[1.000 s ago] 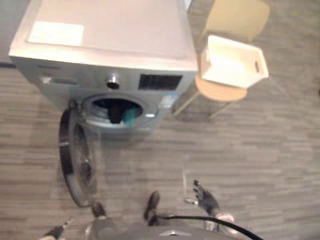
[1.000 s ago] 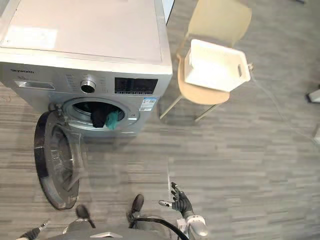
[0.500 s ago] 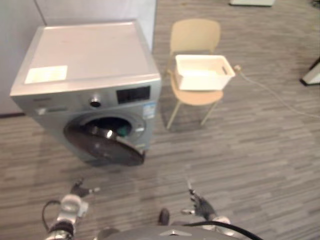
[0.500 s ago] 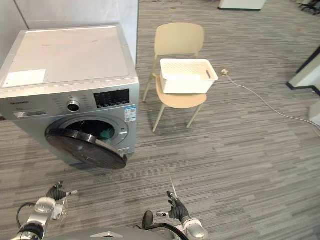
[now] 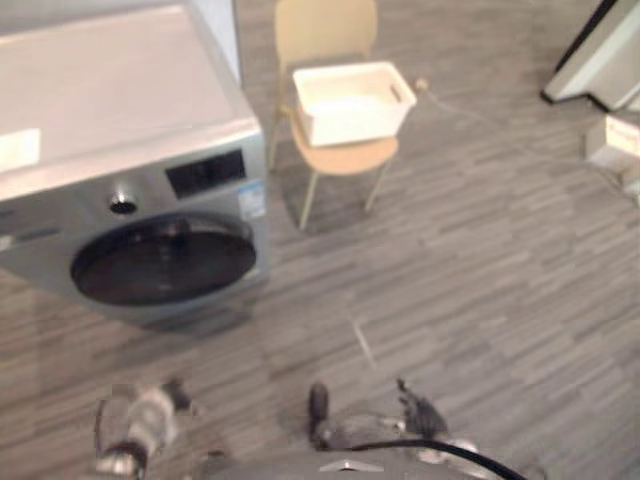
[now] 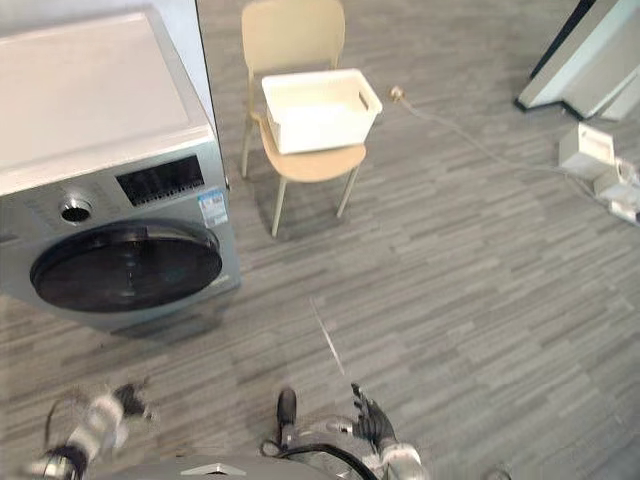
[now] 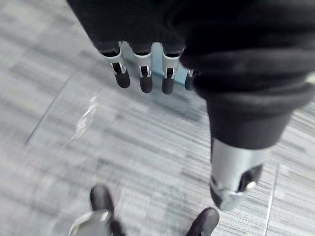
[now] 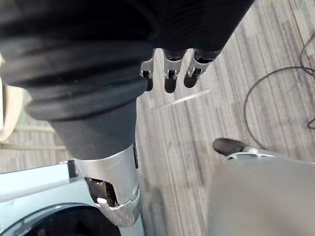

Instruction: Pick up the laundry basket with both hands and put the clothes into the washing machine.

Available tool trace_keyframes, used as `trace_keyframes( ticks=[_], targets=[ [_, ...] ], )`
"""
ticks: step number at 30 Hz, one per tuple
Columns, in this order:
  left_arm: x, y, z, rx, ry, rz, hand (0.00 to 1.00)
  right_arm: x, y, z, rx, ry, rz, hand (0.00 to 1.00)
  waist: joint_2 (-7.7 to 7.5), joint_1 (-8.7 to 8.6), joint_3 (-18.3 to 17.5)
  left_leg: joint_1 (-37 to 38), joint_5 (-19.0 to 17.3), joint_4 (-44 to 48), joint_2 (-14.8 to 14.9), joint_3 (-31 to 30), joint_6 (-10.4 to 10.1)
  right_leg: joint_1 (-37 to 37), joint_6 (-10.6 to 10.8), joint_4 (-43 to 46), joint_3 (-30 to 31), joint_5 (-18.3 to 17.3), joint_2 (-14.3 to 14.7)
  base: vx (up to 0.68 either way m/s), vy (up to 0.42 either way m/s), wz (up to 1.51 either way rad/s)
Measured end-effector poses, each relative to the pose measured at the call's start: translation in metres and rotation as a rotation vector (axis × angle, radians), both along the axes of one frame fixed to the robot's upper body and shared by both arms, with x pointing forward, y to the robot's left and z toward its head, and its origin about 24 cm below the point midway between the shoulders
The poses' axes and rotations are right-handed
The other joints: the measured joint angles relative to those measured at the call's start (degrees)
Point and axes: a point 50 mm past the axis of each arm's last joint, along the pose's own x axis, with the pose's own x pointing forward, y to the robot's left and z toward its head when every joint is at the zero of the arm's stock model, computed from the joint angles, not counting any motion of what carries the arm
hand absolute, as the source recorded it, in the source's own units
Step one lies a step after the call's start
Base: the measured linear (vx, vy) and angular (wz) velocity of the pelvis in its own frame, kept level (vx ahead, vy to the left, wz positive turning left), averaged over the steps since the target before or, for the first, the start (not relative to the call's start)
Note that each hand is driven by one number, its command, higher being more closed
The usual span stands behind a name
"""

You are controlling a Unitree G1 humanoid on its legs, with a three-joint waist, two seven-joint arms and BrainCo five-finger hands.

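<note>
The white laundry basket (image 6: pixel 320 108) stands on the seat of a tan chair (image 6: pixel 293 35), to the right of the silver washing machine (image 6: pixel 90 110). The machine's round dark door (image 6: pixel 125 268) is shut against its front. My left hand (image 6: pixel 100 425) hangs low at the lower left, apart from the machine. In the left wrist view its fingers (image 7: pixel 143 76) are straight over bare floor and hold nothing. At the bottom centre, my right hand (image 6: pixel 375 428) is well short of the chair. Its fingers (image 8: pixel 170 73) are relaxed and empty.
Grey plank floor lies between me and the chair. A pale cable (image 6: pixel 470 140) runs along the floor from the chair to small white boxes (image 6: pixel 592 160) at the right. A white slanted panel (image 6: pixel 585 55) stands at the upper right.
The washing machine door has swung from wide open to shut. My left hand is still low. The camera has shifted, so the whole scene has moved in view.
</note>
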Motion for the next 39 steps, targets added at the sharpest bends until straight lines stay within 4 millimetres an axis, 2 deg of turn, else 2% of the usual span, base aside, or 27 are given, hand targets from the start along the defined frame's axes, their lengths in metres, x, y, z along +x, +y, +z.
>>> trace_keyframes(
  ticks=[1, 2, 3, 5, 6, 8, 10, 12, 13, 14, 16, 18, 19, 21, 22, 24, 27, 29, 30, 31, 32, 33, 34, 35, 37, 38, 39],
  targets=[
    [0.040, -0.005, 0.033, 0.043, -0.149, -0.053, 0.00, 0.007, 0.003, 0.007, 0.019, -0.050, -0.008, 0.00, -1.18, -1.07, 1.89, -1.87, -0.35, 0.71, 0.00, 0.08, 0.75, -1.90, 0.13, -0.01, 0.38, 0.75, -0.32, -0.14, 0.059, -0.20],
    [0.070, -0.008, 0.064, 0.084, -0.266, -0.097, 0.00, 0.011, 0.005, 0.011, 0.037, -0.082, -0.016, 0.00, -2.59, -1.56, 4.16, -3.60, -0.71, 1.64, 0.11, 0.28, 1.25, -3.49, 0.45, -0.01, 1.14, 1.18, -0.50, -0.13, 0.061, -0.25],
    [0.083, -0.009, 0.079, 0.097, -0.316, -0.115, 0.00, 0.012, 0.006, 0.013, 0.044, -0.093, -0.018, 0.00, -3.36, -2.10, 4.84, -4.63, -0.88, 2.07, 0.13, 0.39, 1.42, -4.55, 0.65, -0.02, 1.56, 1.58, -0.54, -0.11, 0.051, -0.40],
    [0.117, 0.003, 0.132, 0.182, -0.458, -0.113, 0.00, 0.013, 0.014, 0.017, 0.075, -0.124, -0.027, 0.00, -6.58, -3.88, 7.25, -6.64, -1.62, 4.97, 1.89, 2.21, 1.66, -8.00, 0.71, -0.03, 3.51, 3.93, 0.20, -0.07, 0.032, -0.55],
    [0.122, 0.010, 0.141, 0.204, -0.476, -0.094, 0.00, 0.012, 0.016, 0.018, 0.083, -0.131, -0.030, 0.00, -7.16, -4.25, 7.84, -7.17, -1.85, 6.03, 2.62, 2.47, 1.66, -8.61, 0.63, -0.03, 3.91, 4.28, 0.57, -0.04, 0.037, -0.53],
    [0.134, 0.031, 0.175, 0.274, -0.532, -0.037, 0.00, 0.007, 0.023, 0.019, 0.107, -0.141, -0.034, 0.00, -8.39, -4.99, 8.54, -9.76, -2.68, 8.34, 4.46, 3.11, 1.69, -11.41, 1.35, -0.04, 5.13, 5.67, 1.44, -0.03, 0.057, -0.32],
    [0.142, 0.038, 0.201, 0.318, -0.577, -0.025, 0.00, 0.007, 0.026, 0.020, 0.126, -0.153, -0.037, 0.00, -8.49, -5.47, 8.80, -12.69, -2.67, 8.66, 4.66, 2.37, 1.79, -13.80, 2.00, -0.05, 5.41, 6.67, 1.49, 0.00, 0.061, -0.01],
    [0.154, 0.041, 0.244, 0.378, -0.672, -0.033, 0.00, 0.017, 0.029, 0.031, 0.132, -0.219, -0.029, 0.00, -8.51, -5.62, 9.87, -15.61, -2.22, 8.66, 4.65, 0.92, 2.51, -15.72, 3.22, -0.06, 5.93, 7.66, 1.30, 0.01, 0.071, 0.16],
    [0.157, 0.041, 0.258, 0.399, -0.700, -0.035, 0.00, 0.020, 0.030, 0.037, 0.134, -0.247, -0.027, 0.00, -8.53, -5.83, 9.99, -16.74, -2.07, 8.60, 4.54, 0.37, 2.70, -16.44, 3.49, -0.08, 5.95, 7.87, 1.17, 0.00, 0.064, 0.29],
    [0.162, 0.038, 0.280, 0.412, -0.737, -0.046, 0.00, 0.027, 0.033, 0.046, 0.147, -0.304, -0.038, 0.00, -8.57, -6.12, 9.99, -18.65, -1.72, 8.53, 4.30, -0.12, 3.25, -17.65, 3.52, -0.08, 5.96, 7.91, 0.76, 0.01, 0.046, 0.30],
    [0.166, 0.031, 0.284, 0.414, -0.738, -0.076, 0.00, 0.036, 0.042, 0.059, 0.175, -0.377, -0.035, 0.00, -8.95, -6.17, 10.18, -20.04, -1.47, 8.38, 3.74, -0.71, 3.65, -18.65, 3.52, -0.09, 6.08, 7.91, 0.28, 0.01, 0.030, 0.19],
    [0.172, 0.020, 0.312, 0.416, -0.806, -0.091, 0.00, 0.042, 0.058, 0.068, 0.227, -0.431, -0.028, 0.00, -9.84, -6.22, 11.07, -22.27, -0.99, 8.11, 2.71, -1.47, 4.51, -20.32, 3.53, -0.12, 6.07, 7.86, -0.60, -0.01, 0.003, 0.18],
    [0.173, 0.016, 0.318, 0.426, -0.822, -0.106, 0.00, 0.042, 0.062, 0.069, 0.236, -0.437, -0.027, 0.00, -10.07, -6.23, 11.42, -22.69, -0.86, 7.93, 2.37, -1.59, 4.75, -20.71, 3.55, -0.13, 6.04, 7.81, -0.88, -0.02, -0.014, 0.26],
    [0.175, -0.008, 0.344, 0.477, -0.978, -0.175, 0.00, 0.044, 0.073, 0.070, 0.281, -0.447, -0.023, 0.00, -10.45, -6.70, 13.45, -24.33, -0.33, 7.29, 0.84, -2.32, 5.91, -21.73, 3.12, -0.14, 5.61, 6.69, -2.17, -0.03, -0.015, 0.27],
    [0.175, -0.011, 0.347, 0.478, -0.998, -0.183, 0.00, 0.045, 0.074, 0.070, 0.283, -0.448, -0.020, 0.00, -10.43, -6.72, 13.78, -24.39, -0.30, 7.24, 0.68, -2.54, 5.96, -21.64, 2.86, -0.14, 5.43, 6.46, -2.29, -0.02, -0.003, 0.26],
    [0.171, -0.036, 0.370, 0.496, -1.182, -0.246, 0.00, 0.045, 0.077, 0.067, 0.290, -0.441, -0.013, 0.00, -10.48, -8.00, 14.93, -25.23, -0.29, 6.65, -0.32, -3.37, 6.13, -21.68, 3.06, -0.14, 4.01, 5.91, -3.29, 0.00, 0.008, 0.26],
    [0.162, -0.051, 0.414, 0.497, -1.430, -0.220, 0.00, 0.044, 0.078, 0.060, 0.284, -0.412, -0.031, 0.00, -10.62, -8.55, 15.04, -25.63, 0.05, 6.48, -0.88, -3.89, 6.73, -21.61, 3.06, -0.13, 2.87, 6.08, -3.96, 0.03, 0.014, 0.15],
    [0.156, -0.077, 0.423, 0.352, -1.557, -0.259, 0.00, 0.043, 0.076, 0.054, 0.273, -0.391, -0.048, 0.00, -10.63, -8.71, 15.04, -25.99, 0.01, 6.95, -0.92, -4.87, 6.64, -21.14, 2.16, -0.11, 1.23, 7.73, -4.25, 0.08, 0.011, 0.17],
    [0.156, -0.080, 0.420, 0.292, -1.577, -0.236, 0.00, 0.045, 0.077, 0.053, 0.273, -0.389, -0.045, 0.00, -10.63, -8.95, 15.04, -26.15, 0.01, 6.99, -0.91, -4.97, 6.76, -21.14, 1.81, -0.10, 1.05, 8.11, -4.26, 0.09, 0.019, 0.12],
    [0.160, -0.080, 0.407, 0.173, -1.572, -0.164, 0.00, 0.051, 0.078, 0.051, 0.268, -0.383, -0.034, 0.00, -10.63, -8.65, 15.03, -26.23, -0.17, 7.21, -0.82, -5.16, 6.97, -20.90, 1.88, -0.09, 1.05, 8.27, -4.29, 0.06, 0.025, 0.04],
    [0.165, -0.072, 0.392, 0.133, -1.526, -0.121, 0.00, 0.054, 0.079, 0.049, 0.266, -0.377, -0.029, 0.00, -10.63, -8.60, 15.03, -26.00, -0.48, 7.45, -0.68, -5.35, 6.85, -20.51, 2.02, -0.09, 1.08, 8.36, -4.27, 0.08, 0.042, -0.10],
    [0.171, -0.049, 0.369, 0.100, -1.428, -0.062, 0.00, 0.049, 0.078, 0.049, 0.265, -0.375, -0.040, 0.00, -10.64, -8.44, 15.03, -25.02, -0.73, 7.63, -0.38, -5.11, 6.62, -19.94, 2.13, -0.09, 1.45, 8.45, -3.97, 0.06, 0.030, -0.14],
    [0.171, -0.051, 0.366, 0.111, -1.431, -0.068, 0.00, 0.045, 0.077, 0.050, 0.262, -0.379, -0.050, 0.00, -10.63, -8.44, 15.03, -24.43, -0.74, 7.63, -0.06, -4.72, 6.59, -19.59, 2.34, -0.09, 1.68, 8.60, -3.76, 0.06, 0.020, -0.21],
    [0.169, -0.044, 0.362, 0.120, -1.447, -0.022, 0.00, 0.035, 0.077, 0.050, 0.261, -0.375, -0.059, 0.00, -10.68, -8.13, 15.00, -23.43, -0.83, 7.64, 0.87, -4.67, 6.40, -18.76, 3.56, -0.10, 2.91, 9.49, -2.92, 0.04, 0.007, -0.14],
    [0.168, -0.028, 0.348, 0.146, -1.399, 0.012, 0.00, 0.024, 0.075, 0.046, 0.256, -0.353, -0.066, 0.00, -10.70, -8.41, 14.77, -21.86, -0.69, 7.25, 1.81, -4.81, 6.19, -17.10, 4.33, -0.13, 4.82, 9.42, -2.27, 0.05, 0.025, -0.05],
    [0.167, -0.026, 0.340, 0.130, -1.372, 0.001, 0.00, 0.018, 0.072, 0.043, 0.247, -0.332, -0.070, 0.00, -10.89, -8.36, 14.39, -21.01, -0.70, 7.00, 1.78, -4.87, 6.23, -16.10, 4.72, -0.13, 4.50, 7.11, -2.35, 0.06, -0.009, 0.06],
    [0.163, -0.020, 0.323, 0.104, -1.335, -0.019, 0.00, 0.014, 0.070, 0.037, 0.233, -0.301, -0.068, 0.00, -10.81, -7.86, 13.44, -20.14, -0.43, 6.64, 1.75, -4.81, 5.77, -15.34, 2.94, -0.12, 3.11, 5.20, -2.39, 0.07, -0.087, 0.01]
  ],
)
